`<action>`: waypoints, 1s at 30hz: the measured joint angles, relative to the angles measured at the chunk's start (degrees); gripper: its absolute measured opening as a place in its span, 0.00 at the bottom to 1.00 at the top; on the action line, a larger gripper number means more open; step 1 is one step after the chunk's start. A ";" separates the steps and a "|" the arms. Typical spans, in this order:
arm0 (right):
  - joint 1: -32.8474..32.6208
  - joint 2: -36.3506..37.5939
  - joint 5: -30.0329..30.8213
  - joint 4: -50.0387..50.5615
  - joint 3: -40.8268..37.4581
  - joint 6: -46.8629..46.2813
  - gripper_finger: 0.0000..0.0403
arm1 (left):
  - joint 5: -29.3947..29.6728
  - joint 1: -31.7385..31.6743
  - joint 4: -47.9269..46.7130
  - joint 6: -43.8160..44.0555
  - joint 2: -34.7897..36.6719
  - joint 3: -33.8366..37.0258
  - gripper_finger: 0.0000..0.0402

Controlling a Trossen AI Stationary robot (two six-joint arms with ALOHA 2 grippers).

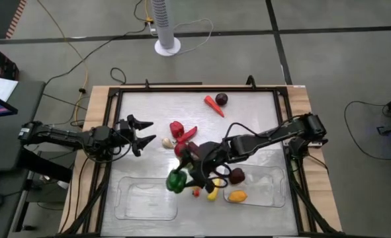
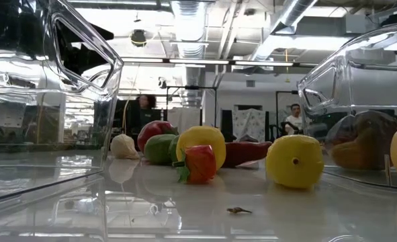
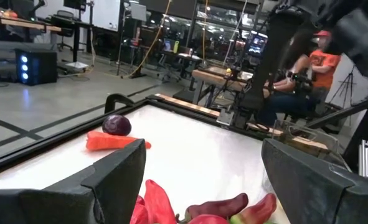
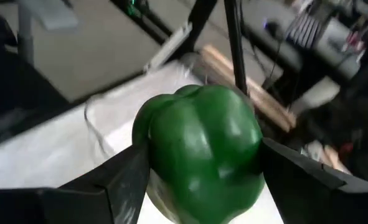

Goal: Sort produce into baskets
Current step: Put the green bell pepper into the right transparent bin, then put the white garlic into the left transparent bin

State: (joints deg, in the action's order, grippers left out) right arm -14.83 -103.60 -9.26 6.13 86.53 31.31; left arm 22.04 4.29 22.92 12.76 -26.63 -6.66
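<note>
My right gripper (image 1: 180, 177) is shut on a green pepper (image 1: 176, 181) over the gap between the two clear baskets, the left basket (image 1: 126, 205) and the right basket (image 1: 269, 198). My left gripper (image 1: 142, 134) is open and empty at the table's left, pointing at a garlic (image 1: 167, 142), a red pepper (image 1: 176, 127) and a red chilli (image 1: 189, 134). A carrot (image 1: 214, 104) and a plum (image 1: 221, 98) lie at the far side. A plum (image 1: 237, 175) and a yellow-orange fruit (image 1: 238, 196) lie in the right basket. My right gripper pinches the green pepper by its two opposite sides (image 4: 147, 155) between its two fingers. The fingers come from the table's right, slanting down. The pepper fills the gap between the fingers and sits clear of the table.
A small red piece (image 1: 196, 192) and yellow pieces (image 1: 213, 194) lie on the table between the baskets; the low view shows them beside a lemon (image 2: 294, 161). More red produce (image 1: 182, 149) lies under my right arm. People (image 3: 308, 68) sit beyond the table.
</note>
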 joint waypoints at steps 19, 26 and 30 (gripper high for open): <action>0.77 -9.94 -3.71 -9.24 3.02 -7.31 0.98 | 0.24 0.00 0.33 -0.16 0.00 0.00 0.76; 1.65 0.73 5.66 7.31 4.52 -5.09 0.91 | -0.96 0.00 -1.74 0.58 0.02 0.00 0.76; 5.10 7.21 7.65 23.11 3.72 -12.65 0.84 | -2.77 0.00 -7.05 2.74 -0.84 -1.02 0.75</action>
State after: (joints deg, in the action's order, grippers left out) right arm -9.73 -96.39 -1.61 29.25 90.25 18.66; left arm 19.27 4.29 15.86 15.51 -27.47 -7.67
